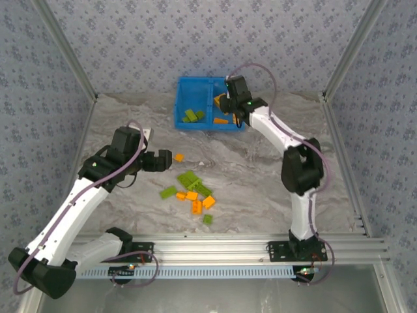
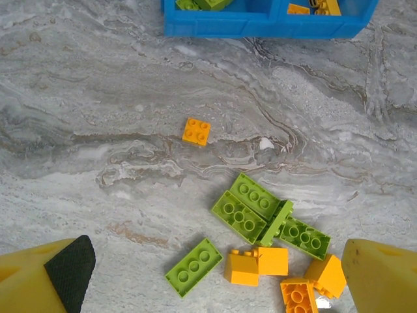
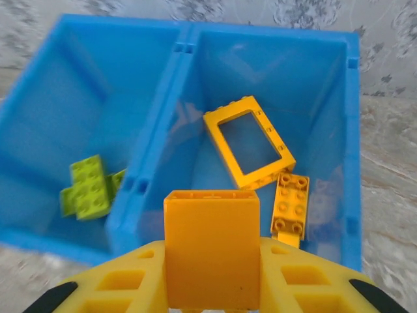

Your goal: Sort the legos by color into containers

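Your right gripper point(image 3: 212, 277) squeezes an orange brick point(image 3: 212, 244) that stands upright between its fingers, bottom middle, before the bin point(image 3: 352, 130). Your left gripper point(image 2: 215, 279) is wide apart.

Worktop point(image 1: 260, 169): grey marbled surface, across centre frame; small white fleck point(image 2: 266, 143) mid-frame in the left wrist view.
Walls point(image 1: 195, 39): blue-grey floral pattern, top and sides.
Aluminium rail point(image 1: 215, 248): ribbed, along bottom.
Metal post point(image 1: 65, 49): diagonal, upper left.

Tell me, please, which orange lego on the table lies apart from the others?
The small square four-stud orange brick: it sits alone, touching nothing, between the blue bin and the pile where the other loose orange ones crowd together.
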Controlling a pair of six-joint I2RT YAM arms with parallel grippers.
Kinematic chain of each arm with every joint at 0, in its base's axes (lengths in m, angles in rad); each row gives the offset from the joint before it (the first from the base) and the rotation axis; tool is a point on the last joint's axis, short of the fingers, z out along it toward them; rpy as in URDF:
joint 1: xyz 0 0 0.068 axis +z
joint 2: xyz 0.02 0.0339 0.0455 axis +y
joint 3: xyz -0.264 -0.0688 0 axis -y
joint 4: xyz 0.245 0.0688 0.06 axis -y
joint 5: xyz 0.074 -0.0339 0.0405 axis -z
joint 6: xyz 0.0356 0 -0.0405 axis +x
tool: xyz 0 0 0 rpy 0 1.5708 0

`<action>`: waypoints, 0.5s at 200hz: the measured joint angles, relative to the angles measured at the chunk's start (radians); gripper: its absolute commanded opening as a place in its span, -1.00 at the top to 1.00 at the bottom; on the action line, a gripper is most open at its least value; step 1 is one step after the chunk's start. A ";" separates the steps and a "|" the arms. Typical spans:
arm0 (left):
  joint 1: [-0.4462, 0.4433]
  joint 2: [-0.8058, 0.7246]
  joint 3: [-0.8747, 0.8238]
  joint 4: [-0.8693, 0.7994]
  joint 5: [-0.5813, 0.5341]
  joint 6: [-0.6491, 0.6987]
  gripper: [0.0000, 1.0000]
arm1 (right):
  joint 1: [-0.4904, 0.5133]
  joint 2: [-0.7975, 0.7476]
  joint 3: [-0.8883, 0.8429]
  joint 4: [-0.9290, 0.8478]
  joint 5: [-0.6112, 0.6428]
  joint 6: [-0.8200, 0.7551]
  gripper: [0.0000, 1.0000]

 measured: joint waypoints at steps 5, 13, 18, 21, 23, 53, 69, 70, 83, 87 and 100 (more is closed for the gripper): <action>0.000 0.000 -0.004 0.000 0.000 -0.004 -0.99 | -0.005 0.041 0.041 -0.014 0.000 0.005 0.31; 0.000 -0.001 -0.011 0.000 0.002 -0.008 -0.98 | -0.010 0.103 0.102 -0.036 0.000 0.013 0.31; 0.000 -0.001 -0.016 -0.001 0.003 -0.013 -0.98 | -0.013 0.140 0.142 -0.055 0.000 0.018 0.30; 0.000 -0.001 -0.018 -0.001 0.003 -0.013 -0.98 | -0.014 0.163 0.163 -0.063 -0.002 0.023 0.28; 0.000 -0.002 -0.019 -0.001 0.004 -0.016 -0.98 | -0.016 0.178 0.179 -0.071 -0.003 0.024 0.28; 0.000 -0.019 -0.044 0.000 0.004 -0.028 -0.98 | -0.020 0.332 0.348 -0.153 -0.030 0.067 0.07; 0.000 -0.021 -0.052 0.000 0.008 -0.035 -0.99 | -0.020 0.364 0.386 -0.190 -0.044 0.087 -0.09; 0.000 -0.021 -0.053 0.000 0.008 -0.035 -0.99 | -0.020 0.365 0.386 -0.193 -0.045 0.087 -0.10; 0.000 -0.016 -0.060 0.004 0.011 -0.045 -0.98 | -0.020 0.366 0.390 -0.227 -0.050 0.095 -0.15; 0.000 -0.014 -0.063 0.009 0.012 -0.050 -0.99 | -0.020 0.365 0.392 -0.232 -0.050 0.097 -0.15; 0.000 -0.002 -0.075 0.028 0.015 -0.063 -0.99 | -0.021 0.360 0.394 -0.245 -0.052 0.098 -0.16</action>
